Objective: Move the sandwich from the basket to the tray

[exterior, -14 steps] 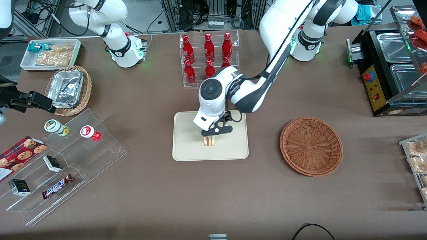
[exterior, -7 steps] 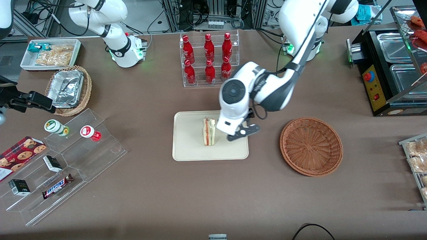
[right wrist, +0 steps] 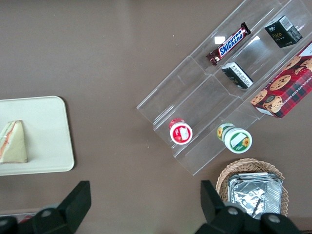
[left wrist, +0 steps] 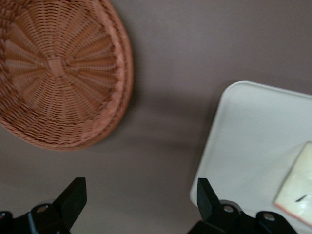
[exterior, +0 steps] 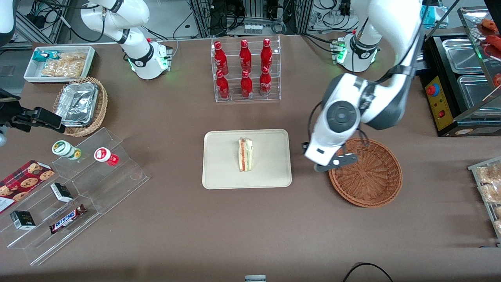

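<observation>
The sandwich (exterior: 245,154) stands on its edge in the middle of the cream tray (exterior: 223,172), showing its red and green filling; nothing touches it. It also shows in the left wrist view as a white corner (left wrist: 297,187) on the tray (left wrist: 253,136), and in the right wrist view (right wrist: 13,142). The reddish-brown wicker basket (exterior: 372,176) (left wrist: 58,73) is empty. My left gripper (exterior: 336,162) (left wrist: 140,192) hangs open and empty above the bare table between tray and basket, at the basket's rim.
A clear rack of red bottles (exterior: 245,70) stands farther from the camera than the tray. A stepped acrylic display (exterior: 78,196) with snacks, a tan basket of foil trays (exterior: 80,105) and a white snack bin (exterior: 58,64) lie toward the parked arm's end. A black appliance (exterior: 458,78) sits at the working arm's end.
One second ago the gripper was on the sandwich over the tray. It has let go and swung off toward the basket; the sandwich stays on the tray.
</observation>
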{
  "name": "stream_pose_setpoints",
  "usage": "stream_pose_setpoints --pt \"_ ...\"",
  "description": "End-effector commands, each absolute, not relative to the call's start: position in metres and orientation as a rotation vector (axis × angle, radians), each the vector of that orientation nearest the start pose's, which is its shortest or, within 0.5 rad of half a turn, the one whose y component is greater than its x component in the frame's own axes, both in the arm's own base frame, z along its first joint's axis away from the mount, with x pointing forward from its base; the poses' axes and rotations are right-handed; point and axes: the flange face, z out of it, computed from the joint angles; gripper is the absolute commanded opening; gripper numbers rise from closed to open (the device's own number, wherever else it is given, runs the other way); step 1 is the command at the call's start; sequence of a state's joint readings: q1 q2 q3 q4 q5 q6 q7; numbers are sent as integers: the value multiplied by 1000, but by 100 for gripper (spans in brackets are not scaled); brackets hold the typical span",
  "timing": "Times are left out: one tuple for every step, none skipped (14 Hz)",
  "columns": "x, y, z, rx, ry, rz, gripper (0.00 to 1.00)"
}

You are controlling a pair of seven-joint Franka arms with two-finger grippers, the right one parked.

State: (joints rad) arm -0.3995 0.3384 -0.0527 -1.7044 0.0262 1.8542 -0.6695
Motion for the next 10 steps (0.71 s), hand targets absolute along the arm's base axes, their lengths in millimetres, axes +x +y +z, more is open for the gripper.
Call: stream_pose_setpoints --pt "550 -215 398 -3044 -215 279 100" --pt "549 -195 404 -3046 -188 303 100" --pt "547 -180 410 -3051 -151 348 100" --pt "546 -163 420 -3058 -112 382 100" --pt "546 -143 431 -3073 -90 395 100" --pt "542 -131 444 -3084 -51 407 100" --pt "539 -110 456 -3090 -24 426 100" --pt "535 -96 470 -3102 5 419 100" --pt "530 -87 485 -3110 61 403 100" --pt "526 -76 499 -3118 88 390 100"
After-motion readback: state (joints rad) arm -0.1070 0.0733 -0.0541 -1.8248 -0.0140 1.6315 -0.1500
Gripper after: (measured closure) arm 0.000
